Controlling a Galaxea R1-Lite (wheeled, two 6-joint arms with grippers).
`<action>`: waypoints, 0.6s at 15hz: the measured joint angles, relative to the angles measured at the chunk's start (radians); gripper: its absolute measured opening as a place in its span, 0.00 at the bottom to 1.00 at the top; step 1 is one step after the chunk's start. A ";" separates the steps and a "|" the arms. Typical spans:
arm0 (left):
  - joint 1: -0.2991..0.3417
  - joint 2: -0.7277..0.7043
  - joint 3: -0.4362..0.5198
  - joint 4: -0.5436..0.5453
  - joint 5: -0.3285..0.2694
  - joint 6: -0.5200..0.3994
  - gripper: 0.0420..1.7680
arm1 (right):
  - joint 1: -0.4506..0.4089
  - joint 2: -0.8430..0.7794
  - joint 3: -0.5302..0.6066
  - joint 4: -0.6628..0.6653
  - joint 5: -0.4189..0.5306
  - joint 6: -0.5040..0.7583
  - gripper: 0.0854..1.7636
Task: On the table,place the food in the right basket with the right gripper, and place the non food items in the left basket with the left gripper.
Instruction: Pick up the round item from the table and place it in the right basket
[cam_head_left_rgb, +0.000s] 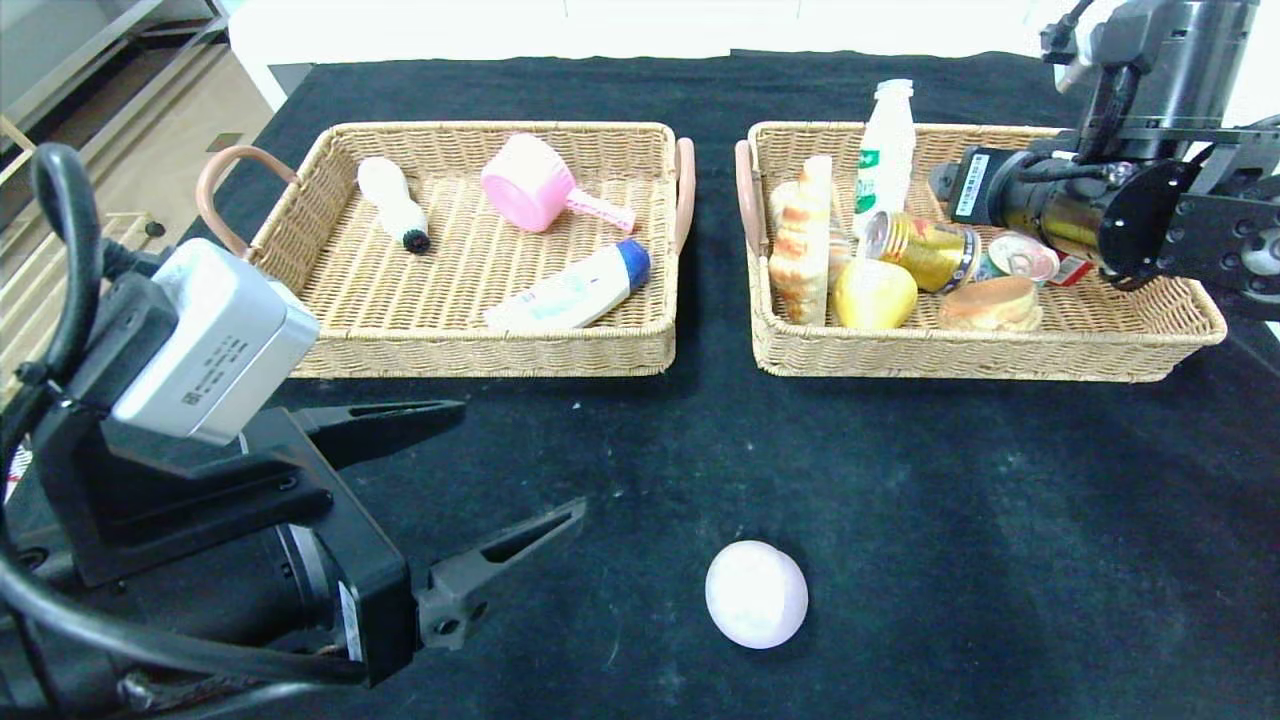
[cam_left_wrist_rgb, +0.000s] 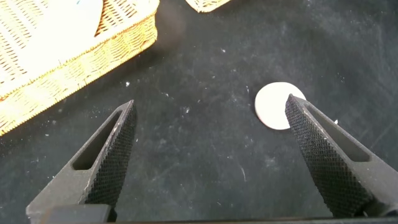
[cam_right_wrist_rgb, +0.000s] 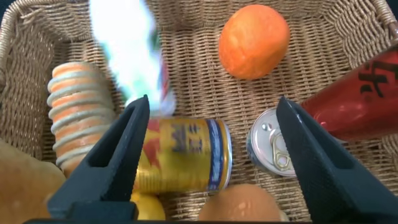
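A pale pink-white ball (cam_head_left_rgb: 756, 594) lies alone on the black cloth near the front edge. My left gripper (cam_head_left_rgb: 520, 458) hovers open to its left, and in the left wrist view (cam_left_wrist_rgb: 210, 102) one fingertip (cam_left_wrist_rgb: 301, 118) overlaps the ball (cam_left_wrist_rgb: 272, 107). The left basket (cam_head_left_rgb: 470, 352) holds a white bottle (cam_head_left_rgb: 393, 204), a pink scoop (cam_head_left_rgb: 530, 181) and a tube (cam_head_left_rgb: 570, 290). My right gripper (cam_right_wrist_rgb: 211, 106) is open above the right basket (cam_head_left_rgb: 950, 352), over a yellow can (cam_right_wrist_rgb: 180, 155) that lies on its side among the food.
The right basket also holds a striped bread (cam_head_left_rgb: 803, 240), a milk bottle (cam_head_left_rgb: 886, 150), a tin (cam_right_wrist_rgb: 270, 146), an orange (cam_right_wrist_rgb: 254, 40), a red bottle (cam_right_wrist_rgb: 360, 102) and a bun (cam_head_left_rgb: 990, 303). Black cloth (cam_head_left_rgb: 1000, 520) stretches in front of both baskets.
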 joint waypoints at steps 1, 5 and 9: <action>0.000 0.000 0.001 0.000 0.000 0.000 0.97 | 0.002 -0.005 0.004 0.003 0.000 0.000 0.86; 0.000 0.004 0.001 0.000 0.000 0.000 0.97 | 0.021 -0.043 0.059 0.005 0.001 0.000 0.91; 0.000 0.005 0.001 0.001 0.000 0.000 0.97 | 0.085 -0.125 0.153 0.049 0.000 -0.001 0.93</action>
